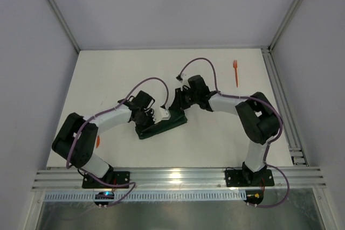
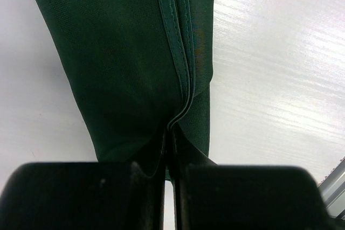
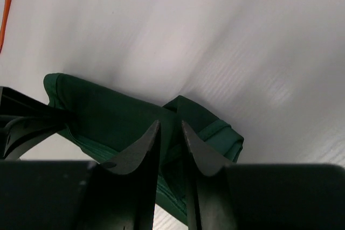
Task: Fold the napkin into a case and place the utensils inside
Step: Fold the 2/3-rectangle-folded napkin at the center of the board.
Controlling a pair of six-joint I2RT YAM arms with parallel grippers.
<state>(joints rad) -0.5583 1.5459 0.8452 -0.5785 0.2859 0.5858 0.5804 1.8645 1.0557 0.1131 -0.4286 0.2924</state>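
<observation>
The napkin lies mid-table, folded into a narrow dark green strip, the case shape. My left gripper is shut on its hemmed edge, with the layered seam running into the pinch of the left gripper. My right gripper is at the strip's right end. The right gripper has its jaws drawn close on a raised fold of the napkin. An orange fork lies far right, apart from the cloth, and is out of the right wrist view. An orange sliver peeks out beside the left arm.
An aluminium rail runs along the table's right side and another rail along the near edge, where both arm bases are bolted. White walls close in the left, back and right. Cables loop over both arms.
</observation>
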